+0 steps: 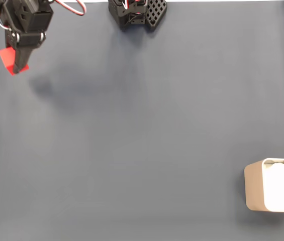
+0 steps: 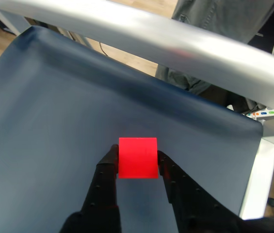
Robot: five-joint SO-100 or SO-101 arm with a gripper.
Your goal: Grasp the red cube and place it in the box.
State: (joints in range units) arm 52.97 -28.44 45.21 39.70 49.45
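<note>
Up in the fixed view's top-left corner, my gripper [image 2: 137,154] points down, both black fingers clamped on the matte red cube [image 2: 137,158] over smooth blue-grey cloth [image 1: 142,140]

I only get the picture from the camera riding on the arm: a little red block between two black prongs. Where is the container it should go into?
Observer: In the fixed view, the beige-grey rectangular box with white wrinkly padding sits at the lower right edge of the dark cloth-covered table.
Operator: Is the block near it?
Observer: No. The small bright red cube is at the upper left there, the opposite corner.
Operator: Anything in between?
Observer: Bare cloth; the arm's black base stands at the top edge.
Operator: Is the block gripped?
Observer: The black fingers flank the red cube on both sides and appear to press it.
</note>
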